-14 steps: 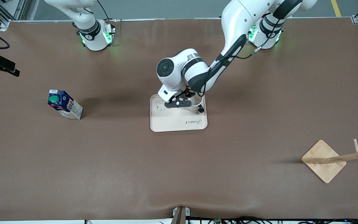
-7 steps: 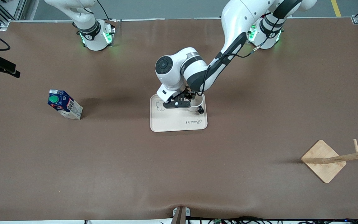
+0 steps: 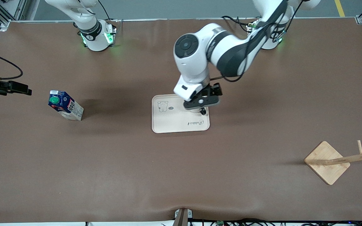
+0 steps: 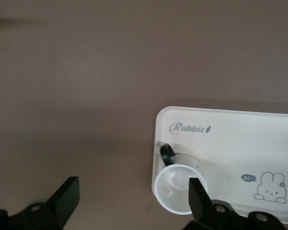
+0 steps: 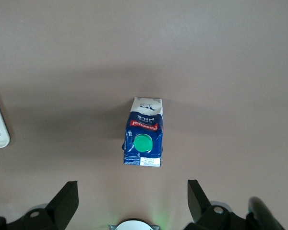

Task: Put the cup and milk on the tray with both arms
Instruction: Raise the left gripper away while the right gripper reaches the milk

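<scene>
Cup (image 4: 177,188) stands on tray (image 4: 240,143); milk (image 3: 65,105) stands on table (image 3: 105,163).

Cream tray (image 3: 171,124) — grey rabbit drawing; white cup (image 4: 176,188), black handle; blue-red milk (image 5: 144,137), green cap.

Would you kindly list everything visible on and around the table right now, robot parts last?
Tray: one, cream, mid-table.
Cup: one, white with black handle, upright on the tray at the corner toward the left arm's end and the robot bases.
Milk carton: one, dark blue with green cap, standing on the table toward the right arm's end.
Bamboo stand: one, light wood, square base, toward the left arm's end, nearer the front camera than the tray.
Table: one, brown.
Left hand: one, black, open, over the cup.
Right hand: one, black, open, above the milk carton.
</scene>
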Motion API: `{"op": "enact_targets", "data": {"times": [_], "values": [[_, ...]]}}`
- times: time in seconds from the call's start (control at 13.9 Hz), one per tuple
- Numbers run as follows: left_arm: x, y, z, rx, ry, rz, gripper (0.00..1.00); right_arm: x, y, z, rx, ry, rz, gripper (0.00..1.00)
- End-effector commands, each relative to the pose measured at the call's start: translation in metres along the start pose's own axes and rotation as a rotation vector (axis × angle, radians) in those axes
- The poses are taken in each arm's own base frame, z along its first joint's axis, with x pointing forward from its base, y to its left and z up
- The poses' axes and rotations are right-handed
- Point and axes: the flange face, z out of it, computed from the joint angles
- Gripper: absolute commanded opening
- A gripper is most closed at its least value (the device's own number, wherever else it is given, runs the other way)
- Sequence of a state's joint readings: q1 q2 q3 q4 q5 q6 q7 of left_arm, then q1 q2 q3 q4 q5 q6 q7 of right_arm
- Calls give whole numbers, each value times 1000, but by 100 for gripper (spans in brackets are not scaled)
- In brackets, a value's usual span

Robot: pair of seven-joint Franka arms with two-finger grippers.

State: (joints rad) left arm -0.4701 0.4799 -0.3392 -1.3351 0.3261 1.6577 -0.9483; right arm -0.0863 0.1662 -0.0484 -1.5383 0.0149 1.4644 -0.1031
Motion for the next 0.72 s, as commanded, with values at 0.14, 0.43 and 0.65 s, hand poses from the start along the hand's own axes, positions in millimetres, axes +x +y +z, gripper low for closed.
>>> {"op": "enact_targets", "data": {"times": [0.14,0.43,0.65], "values": [[58,-136,-65,-32,20,-10,100,7,15,63,-20,-65,23,100],[92,-244,-82,12,8,-63,100,8,16,79,-16,-80,26,100],[104,-303,-87,4,8,-57,100,8,18,89,-13,-95,30,100]]}}
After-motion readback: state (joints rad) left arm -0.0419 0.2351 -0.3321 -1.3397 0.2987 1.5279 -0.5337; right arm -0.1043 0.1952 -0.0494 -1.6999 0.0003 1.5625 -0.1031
